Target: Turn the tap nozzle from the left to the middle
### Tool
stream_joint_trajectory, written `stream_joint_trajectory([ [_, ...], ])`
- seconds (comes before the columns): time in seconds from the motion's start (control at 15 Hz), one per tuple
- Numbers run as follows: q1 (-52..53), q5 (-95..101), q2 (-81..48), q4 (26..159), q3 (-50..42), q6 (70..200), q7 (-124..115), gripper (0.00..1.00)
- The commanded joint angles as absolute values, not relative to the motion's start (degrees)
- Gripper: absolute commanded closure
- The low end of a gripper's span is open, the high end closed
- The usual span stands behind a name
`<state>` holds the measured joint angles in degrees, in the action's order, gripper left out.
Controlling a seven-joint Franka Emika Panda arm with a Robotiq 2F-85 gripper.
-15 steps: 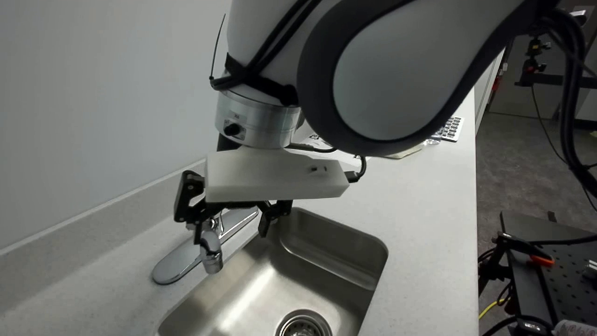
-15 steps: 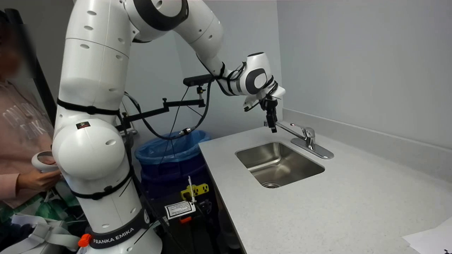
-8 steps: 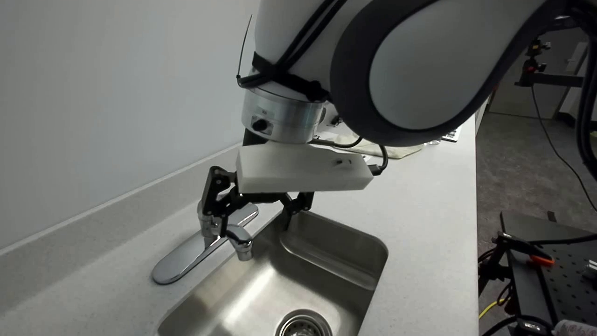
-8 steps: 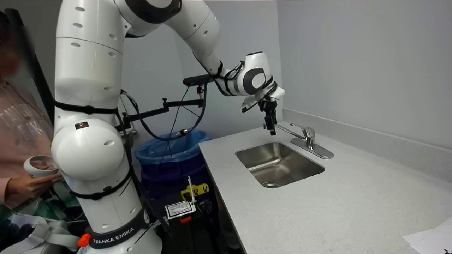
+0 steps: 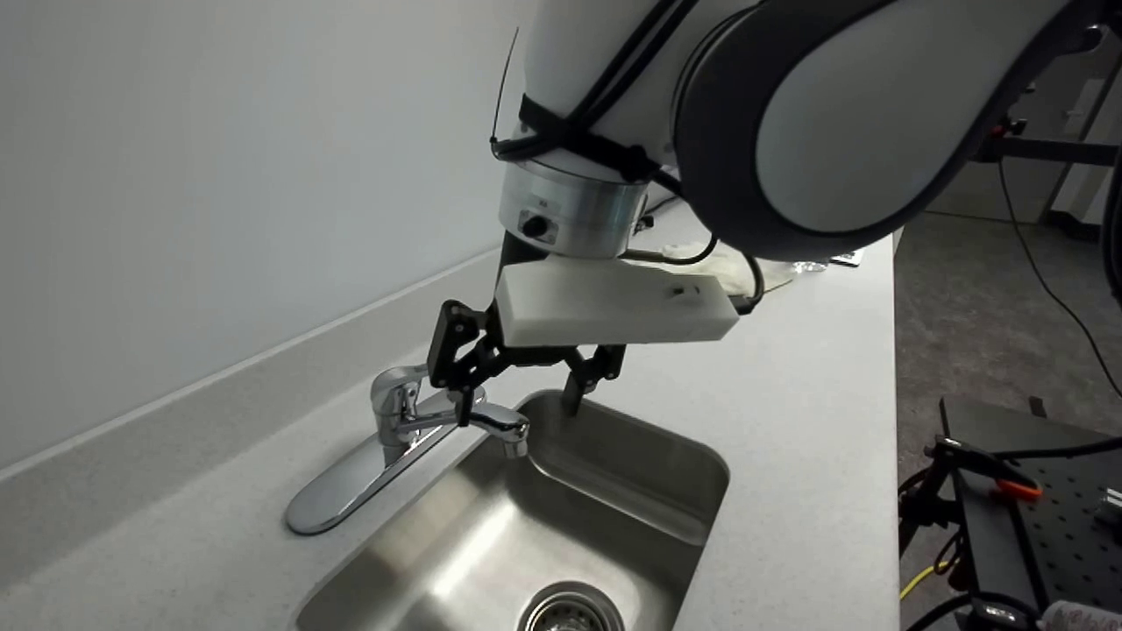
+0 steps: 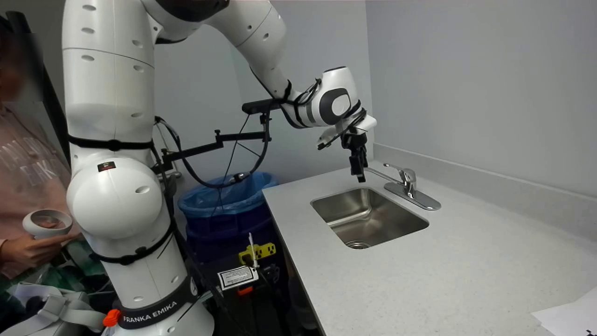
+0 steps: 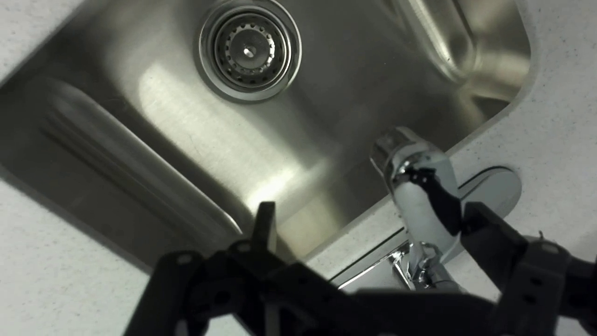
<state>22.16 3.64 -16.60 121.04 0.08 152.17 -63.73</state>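
Observation:
The tap nozzle [image 5: 500, 422], a slim chrome spout with a downturned tip, reaches from the faucet out over the near edge of the sink basin. It also shows in an exterior view [image 6: 380, 174], its tip hidden behind the gripper, and in the wrist view [image 7: 422, 200]. My gripper [image 5: 519, 405] is open around the nozzle, fingers pointing down. In the wrist view the gripper [image 7: 367, 210] has its right finger at the nozzle's side, touching or almost so. The left finger is well apart from it, over the basin. The gripper shows side-on in an exterior view [image 6: 359, 176].
The faucet's lever handle [image 6: 392, 166] sits above the chrome base plate [image 5: 337, 486]. The steel sink [image 5: 491, 535] with its drain [image 7: 249, 51] lies below. A backsplash and wall [image 5: 219, 412] stand behind the faucet. Papers [image 6: 571, 312] lie on the counter.
The gripper has moved out from the wall side over the sink, and the nozzle has swung with it in the same direction. The gripper is still open and the base plate has not moved.

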Motion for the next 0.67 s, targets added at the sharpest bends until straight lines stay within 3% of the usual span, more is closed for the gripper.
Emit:
stream_joint_trajectory([
  [0.0,20.85,7.55,-13.48,125.19,-0.74,150.32,-66.78,0.0],
  [0.6,18.33,5.67,-11.18,125.49,1.94,150.95,-64.24,0.0],
])
